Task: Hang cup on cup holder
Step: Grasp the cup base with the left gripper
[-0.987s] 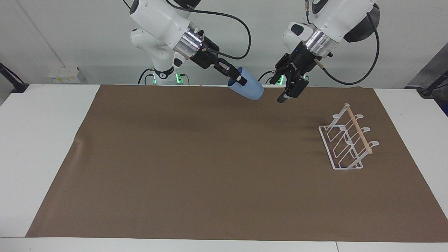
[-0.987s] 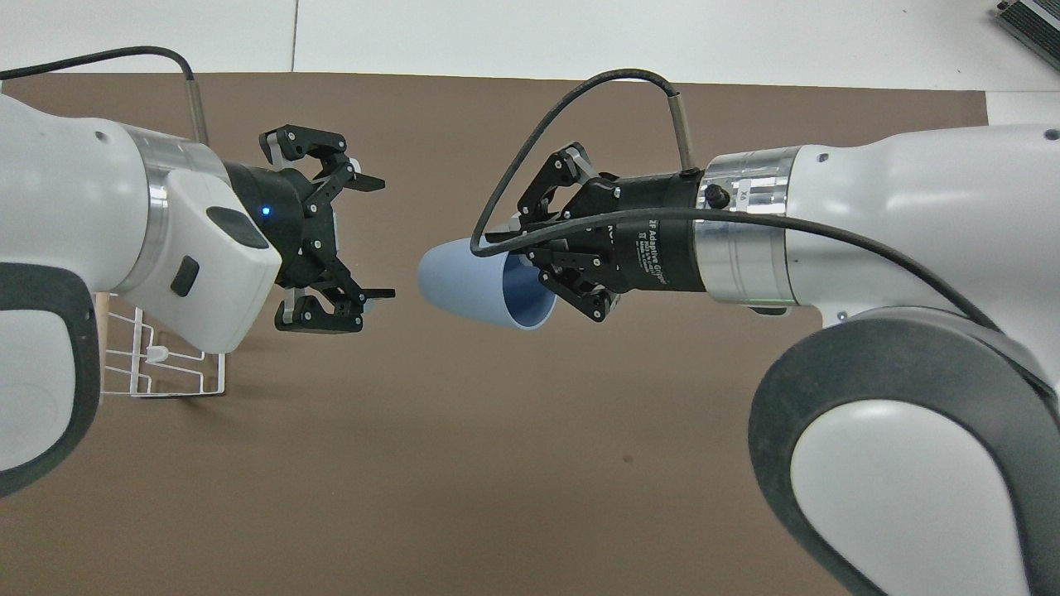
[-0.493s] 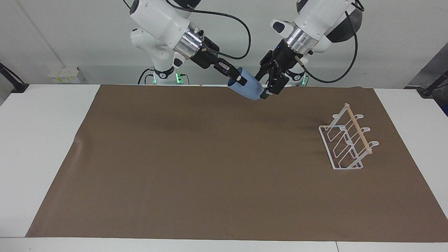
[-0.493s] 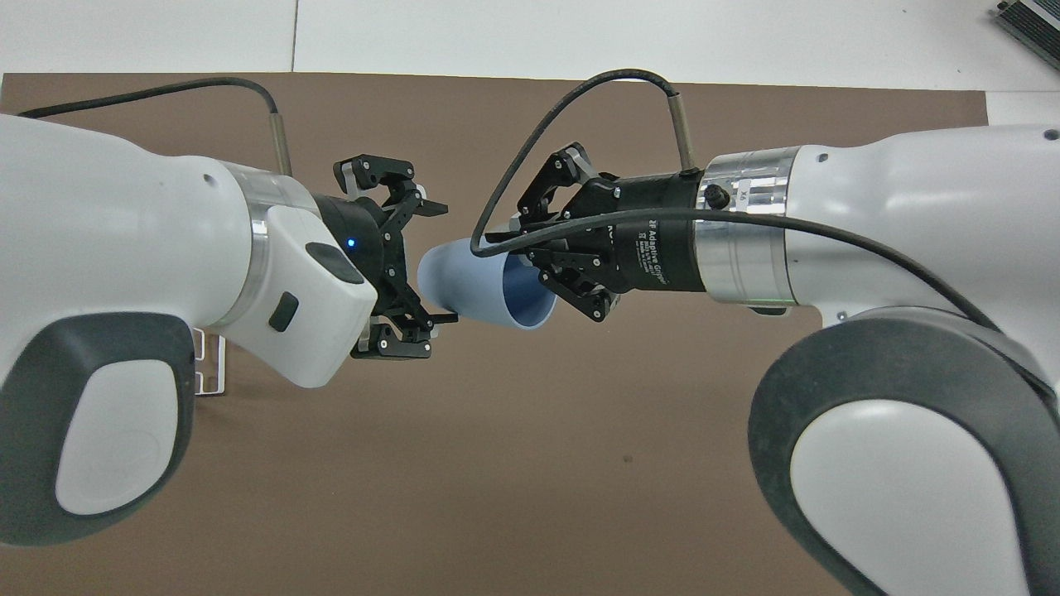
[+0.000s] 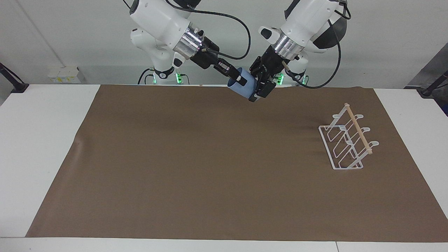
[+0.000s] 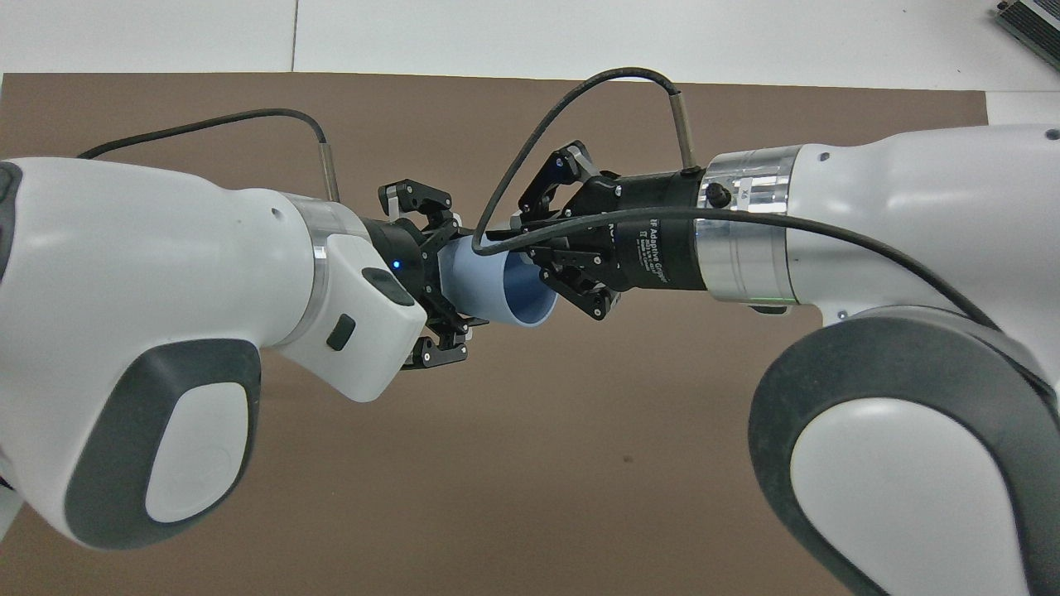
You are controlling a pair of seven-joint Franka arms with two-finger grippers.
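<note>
Light-blue tapered plastic cup [image 5: 244, 87] hung over the mat's robot-side edge, rim pinched by right gripper [image 5: 239, 77]; left gripper [image 5: 258, 91] straddled its base, fingers parted. Should clamp squarely before release. White wire cup holder [image 5: 346, 140] stood well apart, toward the left arm's end.

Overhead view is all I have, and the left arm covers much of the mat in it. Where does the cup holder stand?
Observer: The cup holder stands on the brown mat, toward the left arm's end of the table. Its prongs are bare.
Operator: Does the cup rest on the mat?
Observer: No. The cup is in the air, tilted, over the mat's edge nearest the robots. The right gripper holds it at the rim.
Operator: Is the left gripper above the cup or level with it?
Observer: Level. The left gripper is at the cup's base end, at the same height.
</note>
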